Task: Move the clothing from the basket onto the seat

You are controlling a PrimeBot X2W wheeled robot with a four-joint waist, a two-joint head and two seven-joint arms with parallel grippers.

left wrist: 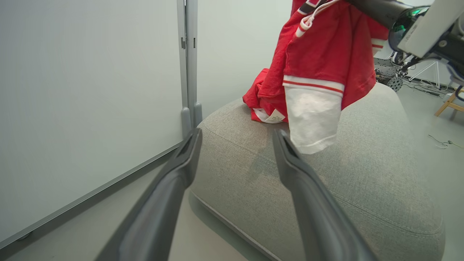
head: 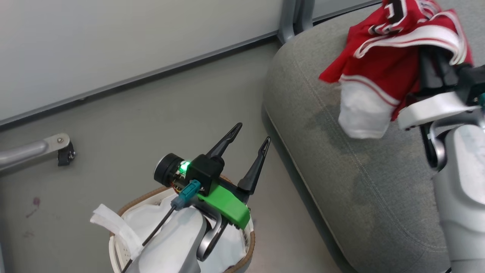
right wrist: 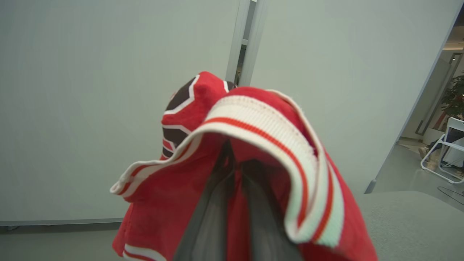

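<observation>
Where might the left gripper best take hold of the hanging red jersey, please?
Probably the red jersey by its white lower panel, coming sideways from where the left gripper stands open: it dangles free above the grey sofa, below the right gripper clamping the top folds.

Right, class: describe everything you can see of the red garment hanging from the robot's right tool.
The red garment is soft, jersey-like cloth, bright red with a white panel at its lowest end, red-and-white striped ribbed trim and black numerals edged in white. It hangs crumpled and draped over the right tool, which is shut on it from beneath. It dangles above the grey seat, apparently clear of it, casting a shadow there.
</observation>
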